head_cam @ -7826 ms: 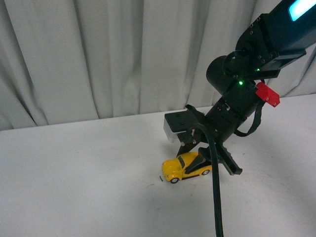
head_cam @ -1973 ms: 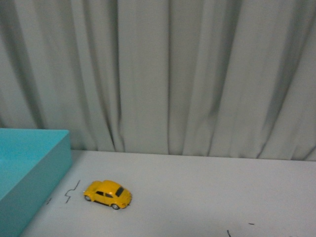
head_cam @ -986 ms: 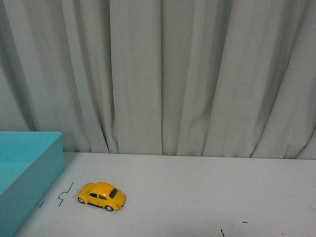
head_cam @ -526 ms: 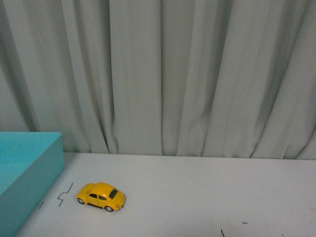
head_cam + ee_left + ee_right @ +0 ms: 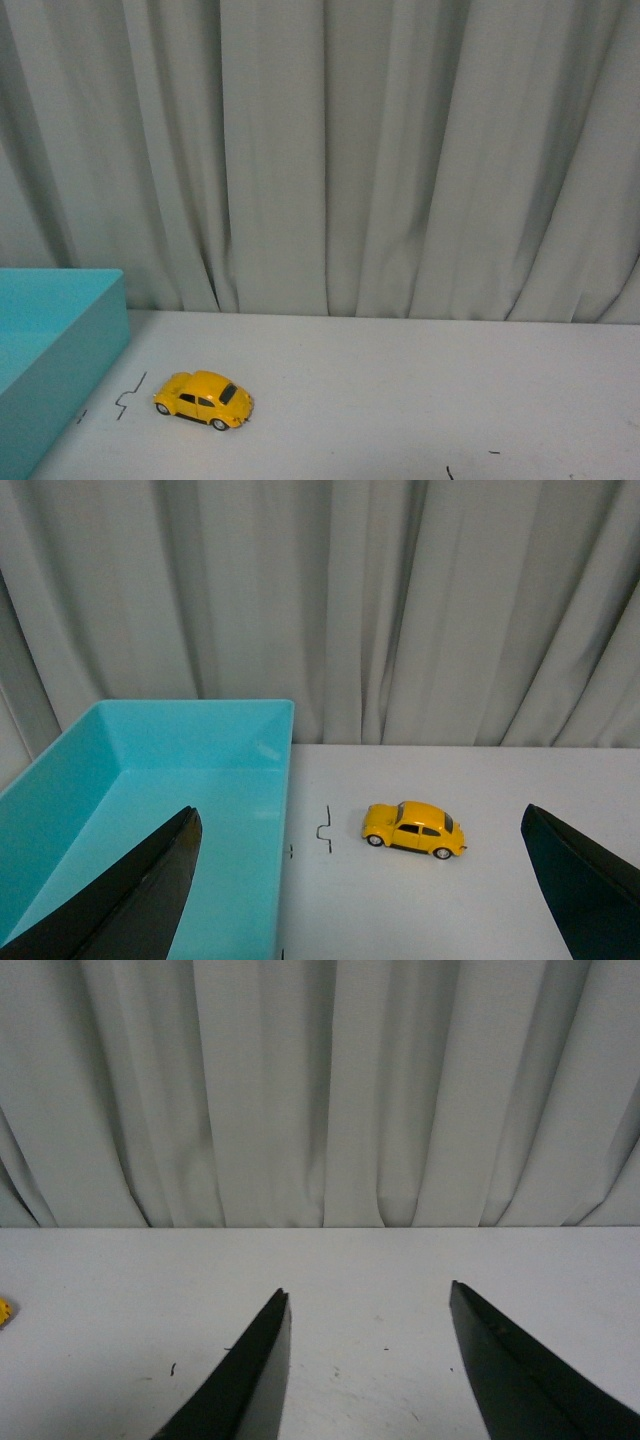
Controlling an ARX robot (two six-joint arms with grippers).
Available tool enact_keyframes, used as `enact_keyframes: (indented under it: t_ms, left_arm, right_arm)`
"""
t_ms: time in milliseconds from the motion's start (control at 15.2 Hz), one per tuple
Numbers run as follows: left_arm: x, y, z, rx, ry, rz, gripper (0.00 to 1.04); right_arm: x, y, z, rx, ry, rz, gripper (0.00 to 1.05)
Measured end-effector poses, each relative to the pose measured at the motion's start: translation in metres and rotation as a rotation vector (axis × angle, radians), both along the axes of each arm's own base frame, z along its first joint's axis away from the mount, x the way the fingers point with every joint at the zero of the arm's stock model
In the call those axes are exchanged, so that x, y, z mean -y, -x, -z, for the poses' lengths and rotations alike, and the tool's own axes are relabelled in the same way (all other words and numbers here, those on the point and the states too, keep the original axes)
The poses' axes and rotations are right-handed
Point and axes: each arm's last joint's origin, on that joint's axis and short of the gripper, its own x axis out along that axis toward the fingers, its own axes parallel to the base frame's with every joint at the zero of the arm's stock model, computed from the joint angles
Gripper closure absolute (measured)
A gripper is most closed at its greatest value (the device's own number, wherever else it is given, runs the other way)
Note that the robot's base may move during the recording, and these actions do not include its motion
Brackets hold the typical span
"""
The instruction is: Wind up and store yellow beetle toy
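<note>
Left claw (image 5: 357, 815): spread wide, both dark fingers (image 5: 130, 900) apart, nothing between them. Released.

Right claw (image 5: 368, 1288): also spread, fingers (image 5: 250, 1380) apart, empty. Released.

Neither arm shows in the front view.

Yellow beetle toy (image 5: 203, 399) (image 5: 414, 829): upright on its wheels on the white surface (image 5: 420, 390), side-on to the front camera. It sits ahead of the left claw, beyond the fingertips and inside the span of the open fingers, touching neither. Free-standing, nothing holding it. From the right claw it lies well off to one side: only a sliver of yellow (image 5: 3, 1311) shows at the picture's edge, outside the gap of that claw.

Teal box (image 5: 60, 330) (image 5: 150, 780): open-topped, inside looks bare. Ahead of the left claw, partly behind one finger. Near the toy but not touching.

Black squiggle mark (image 5: 128, 395) (image 5: 323, 829) on the surface, between box and toy.

Grey pleated curtain (image 5: 330, 150) hangs behind the surface's far edge. A few small dark specks (image 5: 172, 1368) lie on the surface ahead of the right claw.
</note>
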Motion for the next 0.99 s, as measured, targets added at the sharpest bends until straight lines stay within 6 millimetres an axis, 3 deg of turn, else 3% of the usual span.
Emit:
enact_keyframes:
  t_ms: [263,329,460,526,723,986]
  left_arm:
    - [0.0,0.0,0.0,0.0,0.0,0.0,0.07]
    - [0.0,0.0,0.0,0.0,0.0,0.0,0.07]
    - [-0.001,-0.007,-0.005,-0.36,0.111,-0.203,0.07]
    - [-0.009,-0.022,-0.011,-0.355,0.16,-0.3,0.07]
    - [-0.019,-0.085,-0.031,-0.307,0.122,-0.225,0.07]
    - [-0.033,-0.175,-0.021,-0.44,-0.069,-0.135,0.07]
  right_arm:
    - [0.0,0.0,0.0,0.0,0.0,0.0,0.11]
    - [0.0,0.0,0.0,0.0,0.0,0.0,0.05]
    - [0.0,0.0,0.0,0.0,0.0,-0.002,0.07]
    - [0.0,0.0,0.0,0.0,0.0,0.001,0.07]
    - [0.0,0.0,0.0,-0.001,0.0,-0.002,0.07]
    - [0.0,0.0,0.0,0.0,0.0,0.0,0.07]
